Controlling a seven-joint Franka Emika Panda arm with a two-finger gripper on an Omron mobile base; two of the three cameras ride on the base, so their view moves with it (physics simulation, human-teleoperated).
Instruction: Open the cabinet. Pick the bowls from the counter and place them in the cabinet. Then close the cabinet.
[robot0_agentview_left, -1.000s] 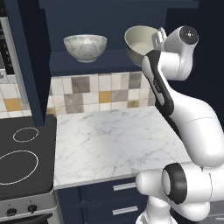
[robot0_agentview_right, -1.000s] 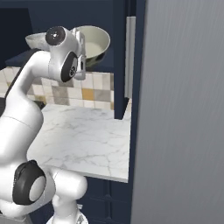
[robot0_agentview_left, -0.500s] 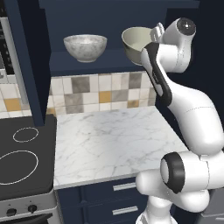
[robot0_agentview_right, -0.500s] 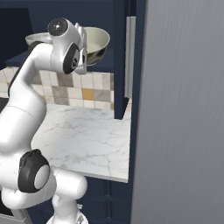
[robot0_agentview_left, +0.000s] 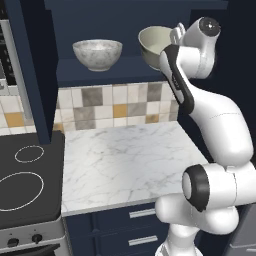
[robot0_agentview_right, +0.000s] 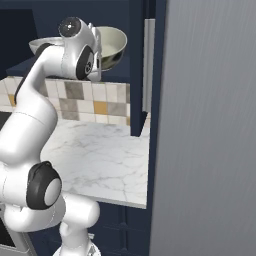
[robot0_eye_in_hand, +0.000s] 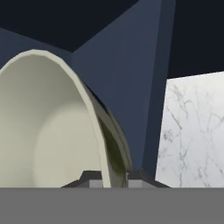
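The pincer (robot0_eye_in_hand: 114, 177) is clenched on the rim of the plain beige-grey round bowl (robot0_agentview_left: 154, 46), held tilted inside the open dark navy wall cabinet (robot0_agentview_left: 100, 75). A marbled white-grey bowl (robot0_agentview_left: 97, 54) sits on its shelf. Below lies the white marble tabletop (robot0_agentview_left: 125, 165), beside a black stovetop (robot0_agentview_left: 25, 180).

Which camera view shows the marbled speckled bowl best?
The left base view: the marbled bowl stands whole and unobstructed on the cabinet shelf. In the right base view only a piece of its rim shows behind the arm.
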